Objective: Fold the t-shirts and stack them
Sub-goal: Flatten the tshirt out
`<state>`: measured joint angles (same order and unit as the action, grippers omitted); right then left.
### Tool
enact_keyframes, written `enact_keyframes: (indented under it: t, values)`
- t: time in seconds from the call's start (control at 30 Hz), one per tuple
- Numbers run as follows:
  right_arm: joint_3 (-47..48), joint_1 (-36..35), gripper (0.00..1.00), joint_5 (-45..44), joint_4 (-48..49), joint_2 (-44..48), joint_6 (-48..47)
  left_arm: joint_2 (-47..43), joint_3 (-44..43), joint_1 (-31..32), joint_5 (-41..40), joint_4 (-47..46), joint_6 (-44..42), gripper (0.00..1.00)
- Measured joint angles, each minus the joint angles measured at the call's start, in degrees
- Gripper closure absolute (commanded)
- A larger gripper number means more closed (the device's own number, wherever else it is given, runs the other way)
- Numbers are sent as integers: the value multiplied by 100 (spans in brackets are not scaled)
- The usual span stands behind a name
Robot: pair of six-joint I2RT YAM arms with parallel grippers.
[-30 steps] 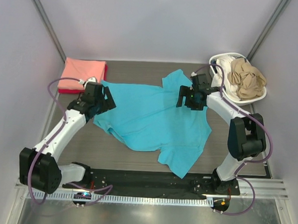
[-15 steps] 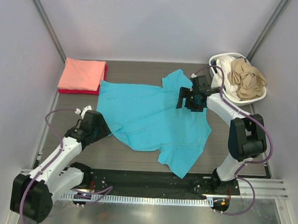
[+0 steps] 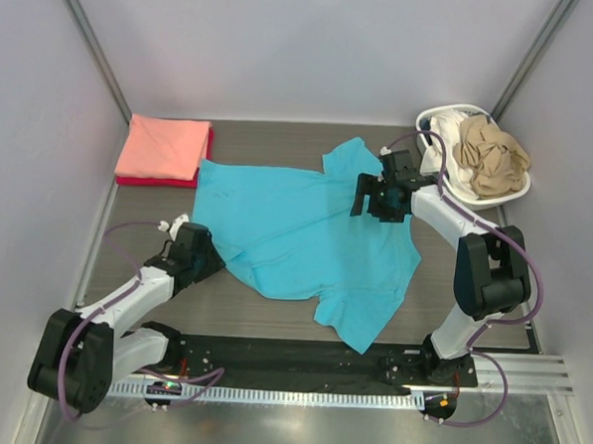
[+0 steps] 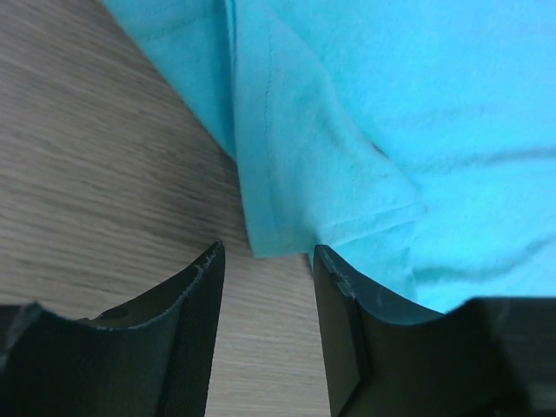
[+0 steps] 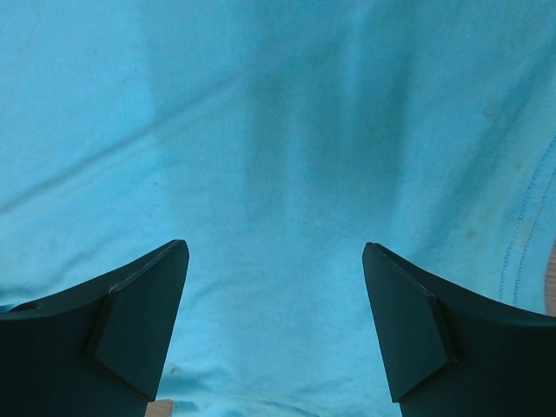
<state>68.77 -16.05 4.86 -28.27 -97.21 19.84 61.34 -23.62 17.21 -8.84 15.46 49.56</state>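
A turquoise t-shirt point(image 3: 306, 232) lies spread out on the table, one sleeve toward the back, one toward the front. My left gripper point(image 3: 207, 257) is open, low at the shirt's near-left corner; the left wrist view shows that folded corner point(image 4: 295, 200) just ahead of the gap between my fingers point(image 4: 191, 330). My right gripper point(image 3: 369, 200) is open above the shirt's right shoulder area, with only turquoise cloth point(image 5: 278, 156) under it. A salmon-pink shirt point(image 3: 163, 145) lies folded on a red one point(image 3: 149, 180) at the back left.
A white laundry basket point(image 3: 431, 118) stands at the back right with a tan shirt point(image 3: 491, 158) and a white shirt point(image 3: 450, 139) in it. Wood-grain table point(image 3: 271, 141) shows around the shirt. Grey walls close in the sides.
My left arm has pulled back from the shirt's back-left corner by the folded stack to its near-left corner and come down low. The right arm has barely moved.
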Motion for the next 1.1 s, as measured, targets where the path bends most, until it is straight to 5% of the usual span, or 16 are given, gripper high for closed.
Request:
enact_keyframes:
  t: [0.4, 0.5, 0.83, 1.1]
  values:
    - [0, 0, 12, -2, 0, -2, 0, 175, 9, 0, -63, -372, 17, 82]
    - [0, 0, 12, -2, 2, -2, 0, 212, 9, 0, -74, -422, 26, 99]
    - [-129, 0, 13, -44, 9, 24, 9, 129, 9, 0, -76, -391, -4, 100]
    - [-636, -2, 12, -247, 2, 973, 393, -1657, -328, -4, -223, 767, 63, 100]
